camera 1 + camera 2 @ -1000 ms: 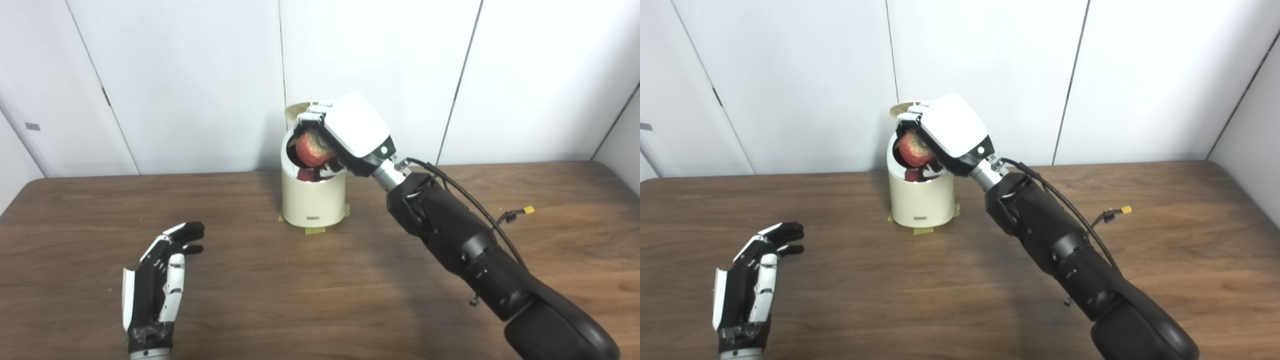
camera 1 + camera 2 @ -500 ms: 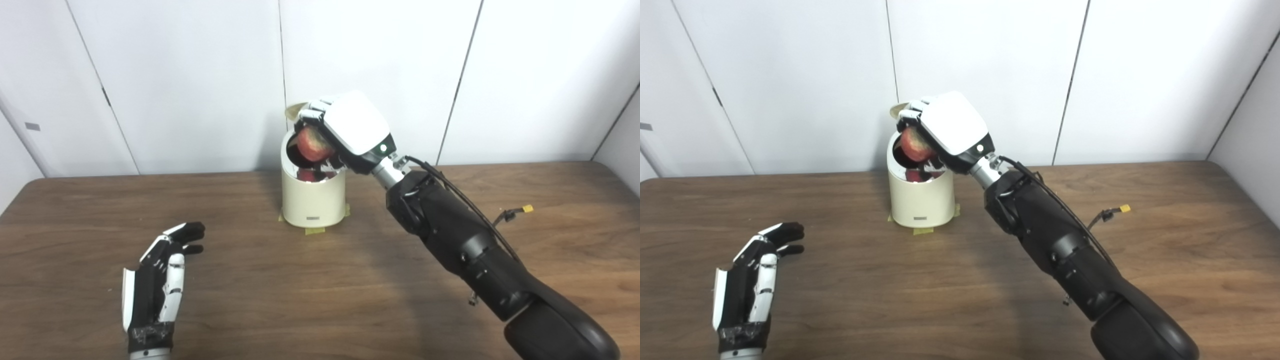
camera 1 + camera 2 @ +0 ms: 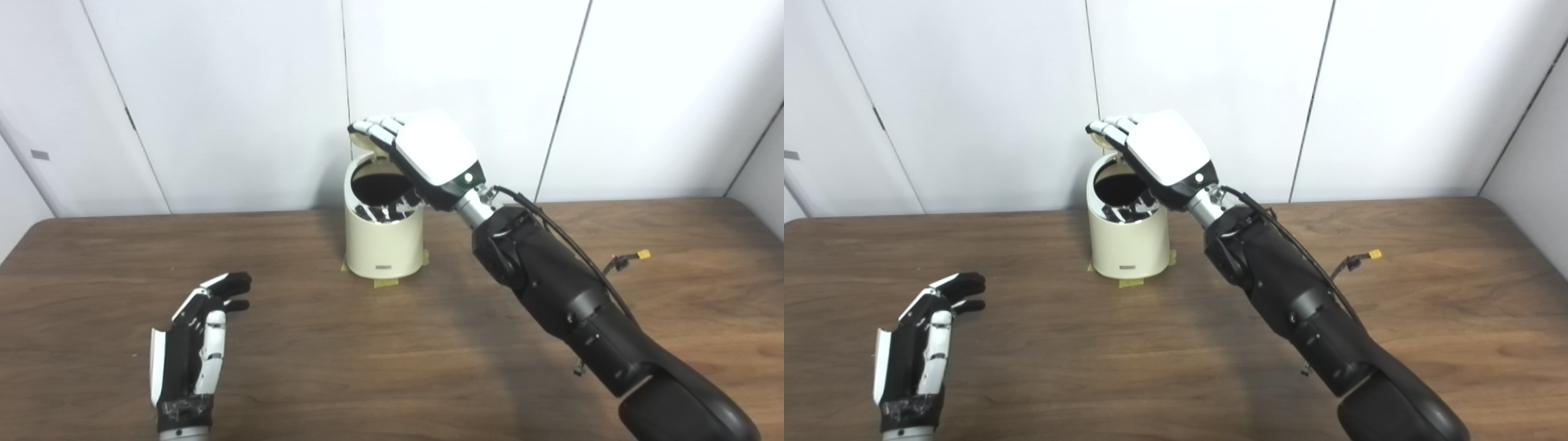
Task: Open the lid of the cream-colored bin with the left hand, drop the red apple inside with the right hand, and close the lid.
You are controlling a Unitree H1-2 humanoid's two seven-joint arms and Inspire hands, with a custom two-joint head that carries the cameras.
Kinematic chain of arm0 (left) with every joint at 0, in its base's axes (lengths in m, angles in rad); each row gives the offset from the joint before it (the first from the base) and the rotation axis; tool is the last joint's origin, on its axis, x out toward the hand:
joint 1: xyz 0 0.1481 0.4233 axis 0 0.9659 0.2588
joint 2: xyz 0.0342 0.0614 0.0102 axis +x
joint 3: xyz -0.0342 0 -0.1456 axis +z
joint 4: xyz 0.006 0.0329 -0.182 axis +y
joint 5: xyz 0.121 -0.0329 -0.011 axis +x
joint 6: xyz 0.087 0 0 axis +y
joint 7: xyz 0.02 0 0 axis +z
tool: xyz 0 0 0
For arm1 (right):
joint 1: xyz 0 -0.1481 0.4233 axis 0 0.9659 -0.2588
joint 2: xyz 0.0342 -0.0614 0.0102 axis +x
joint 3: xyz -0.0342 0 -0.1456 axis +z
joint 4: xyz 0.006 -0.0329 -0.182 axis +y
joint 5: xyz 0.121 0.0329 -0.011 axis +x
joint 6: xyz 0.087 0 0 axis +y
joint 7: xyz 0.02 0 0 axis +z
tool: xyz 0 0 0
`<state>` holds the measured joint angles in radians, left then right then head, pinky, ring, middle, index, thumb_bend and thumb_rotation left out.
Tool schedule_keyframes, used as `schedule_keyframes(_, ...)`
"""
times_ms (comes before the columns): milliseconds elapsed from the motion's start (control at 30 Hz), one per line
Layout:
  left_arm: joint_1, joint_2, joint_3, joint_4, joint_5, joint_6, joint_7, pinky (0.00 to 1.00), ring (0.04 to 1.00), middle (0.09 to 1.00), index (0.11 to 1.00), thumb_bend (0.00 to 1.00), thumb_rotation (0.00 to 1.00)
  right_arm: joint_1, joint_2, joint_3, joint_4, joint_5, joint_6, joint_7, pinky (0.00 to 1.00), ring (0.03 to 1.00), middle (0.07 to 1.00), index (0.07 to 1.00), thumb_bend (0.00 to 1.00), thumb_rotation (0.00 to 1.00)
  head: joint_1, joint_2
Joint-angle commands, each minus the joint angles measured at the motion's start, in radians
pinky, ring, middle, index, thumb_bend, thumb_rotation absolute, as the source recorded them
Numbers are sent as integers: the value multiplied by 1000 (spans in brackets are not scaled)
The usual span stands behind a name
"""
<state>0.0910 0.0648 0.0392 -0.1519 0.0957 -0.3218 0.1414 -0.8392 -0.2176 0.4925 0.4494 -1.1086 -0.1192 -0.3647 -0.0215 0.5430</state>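
The right hand (image 3: 429, 153) hangs over the mouth of the bin (image 3: 384, 239) with its fingers (image 3: 375, 127) stretched out and apart, holding nothing. No apple shows in either view; the bin's opening is dark, and my judgement is that the apple lies inside, out of sight. That would put the drop step at its end, with only the closing left.

The lid (image 3: 361, 136) stands tipped up behind the bin's rim, only a sliver of its pale edge visible past the right hand's fingertips. Closing it calls first for the right hand to lift clear of the opening; then the lid must be pushed forward and down onto the rim. The task gave the lid to the left hand (image 3: 196, 349), which hovers above the table (image 3: 392, 343) well to the left of the bin and nearer the camera, fingers loosely extended, empty.

The bin is a smooth cream cylinder with a slanted top, a shiny inner rim that throws reflections, and a small label low on its front. Yellow tape (image 3: 386, 283) shows at its base. The table is dark wood-grain, matte. The right hand's back is a glossy white shell above a black forearm.
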Motion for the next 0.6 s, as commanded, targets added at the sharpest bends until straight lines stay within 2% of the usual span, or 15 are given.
schedule_keyframes(0, 46, -41, -14, 3, 10, -14, 1, 639, 721, 712, 682, 98, 743, -41, -6, -18, -35, 7, 27, -6, 539, 772, 862, 820, 975, 0, 0, 1)
schedule_keyframes(100, 47, -42, -14, 1, 13, -7, 2, 643, 722, 713, 683, 106, 739, -38, -8, -17, -29, 3, 16, -34, 525, 743, 835, 800, 941, 23, 0, 1)
schedule_keyframes(167, 47, -41, -14, 0, 9, -8, 0, 648, 724, 713, 683, 109, 742, -38, -11, -11, -10, -18, -2, -122, 480, 647, 730, 706, 874, 117, 0, 2)
schedule_keyframes(200, 47, -41, -14, 0, 13, -9, 1, 648, 722, 711, 682, 106, 741, -37, -10, -12, 4, -20, -19, -181, 429, 554, 627, 610, 841, 156, 2, 3)
schedule_keyframes(233, 47, -41, -15, 2, 15, -13, 2, 648, 722, 711, 682, 106, 741, -36, -8, -16, 19, -13, -40, -233, 429, 554, 627, 610, 841, 156, 3, 3)
schedule_keyframes(267, 47, -40, -15, 3, 19, -16, 2, 648, 721, 711, 681, 103, 741, -33, -4, -24, 31, 2, -59, -279, 391, 489, 551, 535, 653, 150, 6, 4)
schedule_keyframes(300, 47, -39, -16, 4, 20, -18, 1, 646, 722, 712, 682, 103, 741, -28, 1, -34, 39, 19, -75, -316, 350, 427, 491, 508, 589, 148, 6, 4)
schedule_keyframes(400, 47, -37, -16, 8, 22, -28, 2, 643, 723, 714, 683, 99, 741, -6, 17, -65, 46, 68, -113, -394, 247, 287, 364, 478, 529, 148, 6, 5)
schedule_keyframes(467, 48, -38, -16, 10, 26, -34, 4, 635, 719, 710, 679, 101, 737, 15, 26, -84, 35, 101, -141, -429, 232, 271, 342, 474, 523, 146, 7, 5)
schedule_keyframes(567, 50, -39, -16, 6, 23, -27, 2, 634, 721, 711, 679, 111, 733, 57, 31, -109, -14, 134, -164, -450, 320, 364, 420, 475, 515, 137, 9, 8)
